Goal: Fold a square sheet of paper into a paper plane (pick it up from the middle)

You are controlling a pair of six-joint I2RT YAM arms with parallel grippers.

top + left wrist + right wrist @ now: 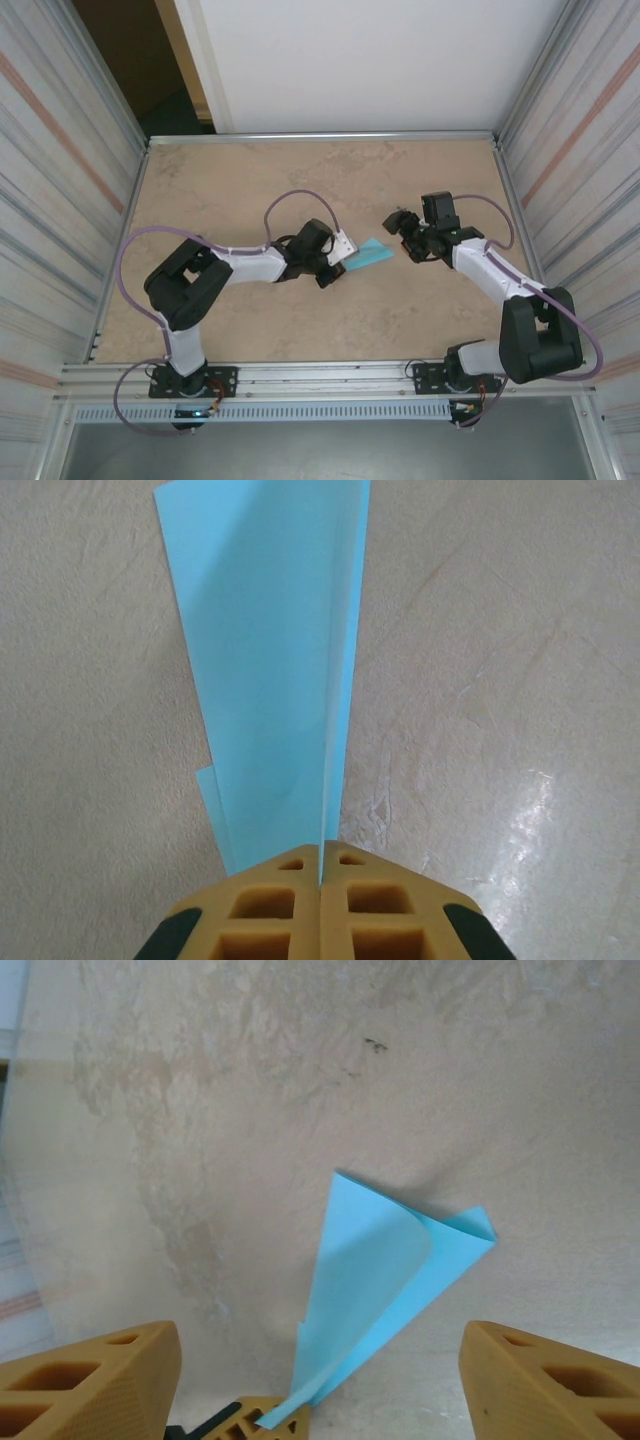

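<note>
A light-blue folded paper sheet, narrowed into a long pointed triangle with a lengthwise crease [370, 255] [270, 680] [380, 1280], is being pinched at its narrow end by the left gripper [334, 264] [320, 855]. The jaws of this gripper are being pressed fully together on the paper's layers, and the wide end is being pointed straight out ahead of it. The sheet is being shown with one flap curling loose from the rest, and a shadow under it suggests that it is being held clear of the surface below the left gripper.

The step in hand is being judged as a late fold: the dart shape is being formed, but the loose flap is not yet flattened. For the next move, the flap would probably need to be caught and pressed along the crease while the narrow end is being gripped firmly.

The right gripper [405, 238] [315, 1345] is being held near, facing the left gripper across the paper's wide end, with its jaws standing wide apart and nothing between them.

A beige marbled tabletop [250, 190] is being seen beneath the left gripper, with a small dark mark [375, 1045] well beyond it. Nothing is being seen in the way of either gripper.
</note>
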